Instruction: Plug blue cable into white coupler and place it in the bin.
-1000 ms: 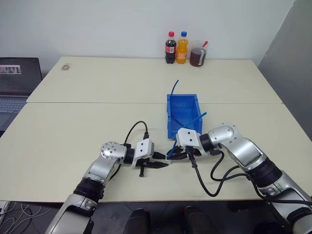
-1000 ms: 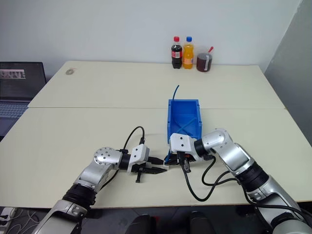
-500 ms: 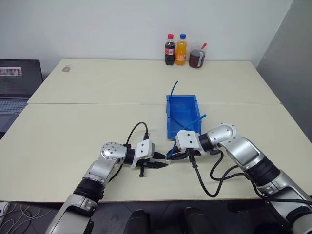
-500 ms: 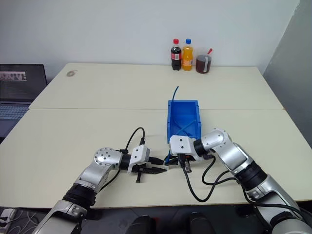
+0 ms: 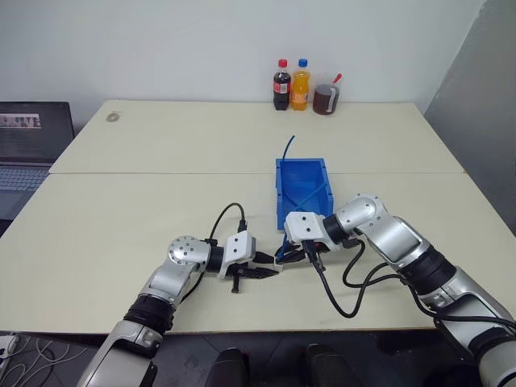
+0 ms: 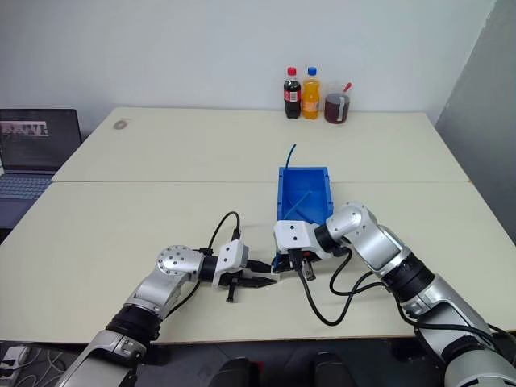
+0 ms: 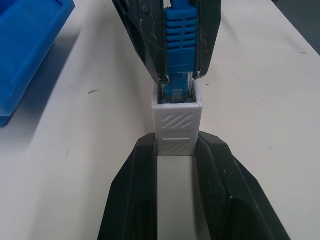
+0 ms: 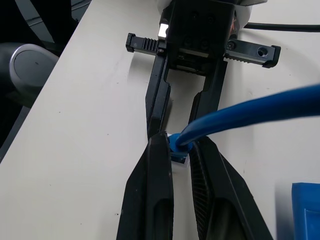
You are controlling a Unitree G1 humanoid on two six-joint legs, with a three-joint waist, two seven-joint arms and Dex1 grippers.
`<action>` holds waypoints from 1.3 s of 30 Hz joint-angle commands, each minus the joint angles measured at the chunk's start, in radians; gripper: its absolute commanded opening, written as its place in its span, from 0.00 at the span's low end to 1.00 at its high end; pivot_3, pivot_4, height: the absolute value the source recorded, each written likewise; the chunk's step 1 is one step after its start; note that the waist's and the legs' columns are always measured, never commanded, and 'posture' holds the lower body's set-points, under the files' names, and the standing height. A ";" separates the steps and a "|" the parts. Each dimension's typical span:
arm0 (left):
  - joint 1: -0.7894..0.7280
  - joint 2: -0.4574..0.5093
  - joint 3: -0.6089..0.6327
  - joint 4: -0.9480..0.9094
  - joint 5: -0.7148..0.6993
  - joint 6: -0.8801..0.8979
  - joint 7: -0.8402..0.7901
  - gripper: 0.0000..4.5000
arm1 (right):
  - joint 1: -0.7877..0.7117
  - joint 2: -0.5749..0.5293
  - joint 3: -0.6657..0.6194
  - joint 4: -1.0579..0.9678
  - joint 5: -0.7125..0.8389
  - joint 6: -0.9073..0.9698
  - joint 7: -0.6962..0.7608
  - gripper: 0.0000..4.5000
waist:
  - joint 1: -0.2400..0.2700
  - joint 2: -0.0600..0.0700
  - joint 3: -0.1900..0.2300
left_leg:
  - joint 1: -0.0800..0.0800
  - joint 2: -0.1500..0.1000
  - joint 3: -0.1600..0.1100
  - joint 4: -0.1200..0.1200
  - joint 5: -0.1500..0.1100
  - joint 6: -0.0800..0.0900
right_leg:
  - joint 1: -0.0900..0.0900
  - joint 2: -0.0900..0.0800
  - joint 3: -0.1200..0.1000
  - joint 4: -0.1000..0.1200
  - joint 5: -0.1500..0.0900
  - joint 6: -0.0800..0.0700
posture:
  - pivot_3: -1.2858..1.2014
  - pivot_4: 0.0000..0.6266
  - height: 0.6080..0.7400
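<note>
Grippers are meeting tip to tip just before the bin (image 5: 302, 189) on the table (image 5: 121, 218). Left wrist view: the left gripper (image 7: 177, 150) is clamping the white coupler (image 7: 177, 121), the blue cable (image 7: 178, 47) plug sitting at its socket. Right wrist view: the right gripper (image 8: 176, 146) is pinching the cable's boot.

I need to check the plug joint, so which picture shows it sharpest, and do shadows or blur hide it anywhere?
Left wrist view: coupler and cable plug crisp, evenly lit, soft shadow beside the bin. Right wrist view: near fingers and cable blurred, joint mostly hidden. Left eye view: joint too small to judge.
</note>
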 commanded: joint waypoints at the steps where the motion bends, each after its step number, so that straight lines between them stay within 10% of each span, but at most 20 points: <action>1: -0.002 -0.001 -0.009 -0.004 0.020 -0.010 0.019 0.17 | 0.058 -0.044 0.072 0.072 -0.128 0.032 -0.021 0.04 | 0.000 0.001 -0.002 | 0.000 0.000 0.000 0.000 0.000 0.000 | 0.000 0.000 0.000 0.000 0.000 -0.001 | 0.52 0.24 1.00; 16: -0.023 0.005 -0.001 0.018 0.018 -0.018 0.021 0.17 | 0.060 -0.008 0.003 0.100 -0.106 0.059 -0.087 0.04 | -0.001 0.000 -0.003 | 0.010 0.001 0.000 -0.002 0.000 0.000 | 0.004 -0.001 0.005 -0.001 -0.004 -0.007 | 0.52 0.24 1.00; 30: 0.033 0.161 0.199 -0.363 -0.272 0.442 0.040 0.99 | 0.112 -0.069 -0.348 -0.301 0.253 0.630 -0.112 0.04 | 0.003 0.001 0.009 | -0.016 0.000 -0.001 -0.002 0.000 0.000 | -0.013 -0.007 -0.001 -0.002 -0.001 0.002 | 0.52 0.24 1.00; 39: 0.053 0.151 0.289 -0.618 -0.416 0.687 0.220 1.00 | -0.174 -0.025 -0.548 0.052 0.372 0.785 -0.216 0.04 | -0.002 -0.004 0.024 | -0.025 -0.001 -0.001 -0.002 -0.001 -0.001 | -0.023 -0.008 -0.002 -0.001 -0.001 0.002 | 0.52 0.24 1.00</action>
